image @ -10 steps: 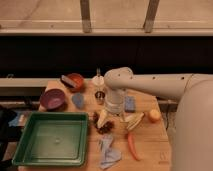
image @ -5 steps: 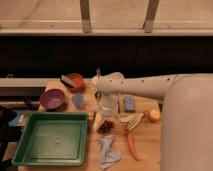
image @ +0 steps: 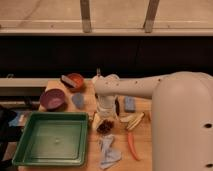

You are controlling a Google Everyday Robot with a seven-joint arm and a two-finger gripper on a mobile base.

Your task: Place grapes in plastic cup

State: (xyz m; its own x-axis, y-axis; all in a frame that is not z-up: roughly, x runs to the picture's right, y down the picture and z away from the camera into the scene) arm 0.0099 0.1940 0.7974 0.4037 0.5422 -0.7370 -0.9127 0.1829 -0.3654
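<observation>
Hand (image: pixel 106 113), its grip impossible to tell, has swung toward frame left to sit just over the grapes (image: pixel 105 127) mid-frame, suggesting pickup begins.

- This is looking like a robot test bench dressed as a kitchen counter.
- The gripper (image: pixel 105 118) is hanging low over a wooden table (image: pixel 122 165).
- A green tray (image: pixel 52 140), a purple bowl (image: pixel 52 98) and a carrot (image: pixel 133 145) are lying near the gripper.
</observation>
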